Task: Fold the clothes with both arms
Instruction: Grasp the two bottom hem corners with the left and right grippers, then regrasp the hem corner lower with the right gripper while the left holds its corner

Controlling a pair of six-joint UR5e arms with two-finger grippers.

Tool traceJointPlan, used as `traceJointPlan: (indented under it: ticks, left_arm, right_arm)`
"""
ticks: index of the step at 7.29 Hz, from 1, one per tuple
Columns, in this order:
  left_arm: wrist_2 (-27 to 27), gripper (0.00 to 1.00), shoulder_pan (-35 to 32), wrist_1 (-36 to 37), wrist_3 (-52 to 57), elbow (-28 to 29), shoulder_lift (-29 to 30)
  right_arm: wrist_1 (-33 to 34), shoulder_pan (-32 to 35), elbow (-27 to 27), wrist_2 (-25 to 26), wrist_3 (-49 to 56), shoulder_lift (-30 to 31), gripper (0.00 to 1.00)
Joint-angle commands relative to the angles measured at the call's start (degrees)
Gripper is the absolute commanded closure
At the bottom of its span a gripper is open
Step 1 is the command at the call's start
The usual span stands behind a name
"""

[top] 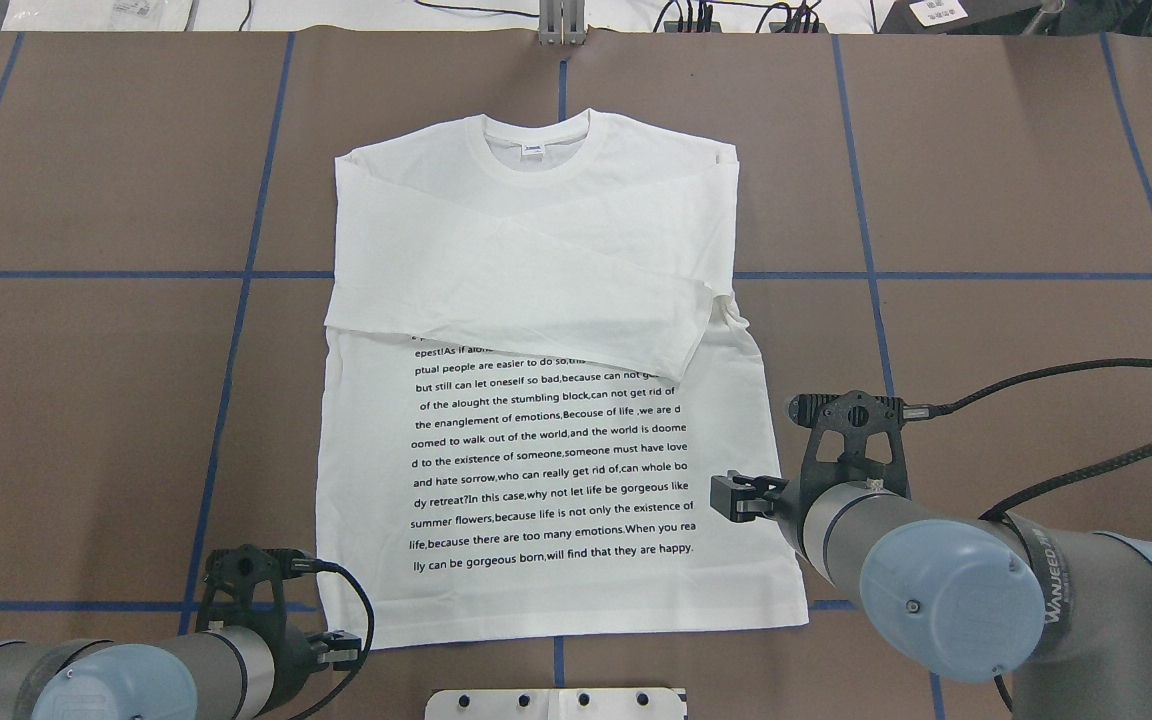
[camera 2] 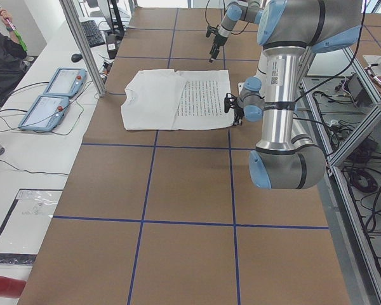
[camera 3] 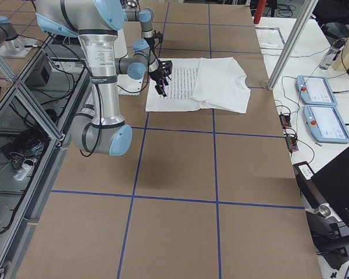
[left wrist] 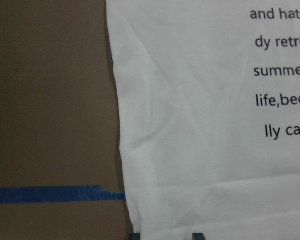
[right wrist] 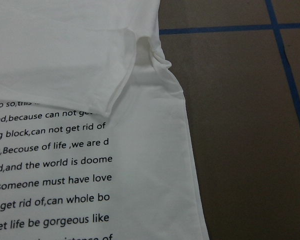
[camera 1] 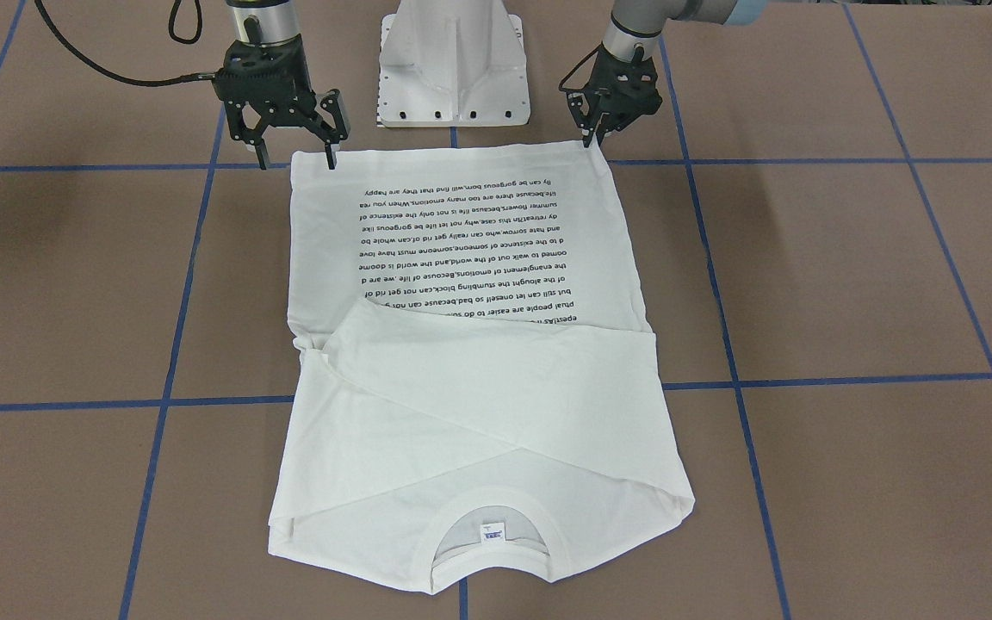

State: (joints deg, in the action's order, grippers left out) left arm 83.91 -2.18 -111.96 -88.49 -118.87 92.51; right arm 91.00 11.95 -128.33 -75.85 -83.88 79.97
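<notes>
shirt (top: 546, 240) – soft matt white cloth w/ ribbed collar (camera 1: 487, 506); table (top: 86, 400) – matt brown paper-like top, blue tape lines (top: 86, 272).

You see the shirt's (camera 1: 461, 284) crossed sleeves (camera 1: 496, 387) hiding the text block's (camera 1: 461, 241) lines nearest the collar (camera 1: 496, 510); the neck label (camera 1: 492, 533) is too small to read; at 6 o'clock in the left wrist view, the edge cuts off all but the fingertips (left wrist: 197, 236) of the left gripper (left wrist: 166, 237); at 12 o'clock in the front view, the pedestal base (camera 1: 453, 77) is cropped.
</notes>
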Motion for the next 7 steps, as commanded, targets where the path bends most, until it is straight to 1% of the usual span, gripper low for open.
traceJointPlan:
  ticks: [1,2,4,5,6,7]
  left_arm:
    - [-0.1,1.0,-0.1,0.1,0.0,-1.5,0.0]
    - [-0.1,1.0,-0.6,0.0,0.1,-3.3,-0.1]
    - [-0.1,1.0,-1.1,0.0,0.2,-6.0,0.0]
    - [-0.2,1.0,-2.1,-0.1,0.4,-6.7,0.0]
    - [-0.5,1.0,-3.4,-0.3,0.5,-7.3,0.0]
    - [-3.5,1.0,-3.8,-0.3,0.5,-8.1,0.0]
  right_arm:
    - [-0.3,0.1,-0.1,-0.1,-0.1,0.9,0.0]
    - [-3.5,0.0,-0.1,-0.2,-0.1,2.9,0.0]
    - [-15.9,-1.2,-0.1,0.1,-0.2,12.9,0.0]
    - [-20.0,-2.7,0.0,0.7,-0.8,16.5,0.0]
    - [-21.6,-5.7,1.2,3.6,-4.6,17.3,0.01]
    - [-21.7,-8.8,2.2,6.9,-6.8,16.9,0.02]
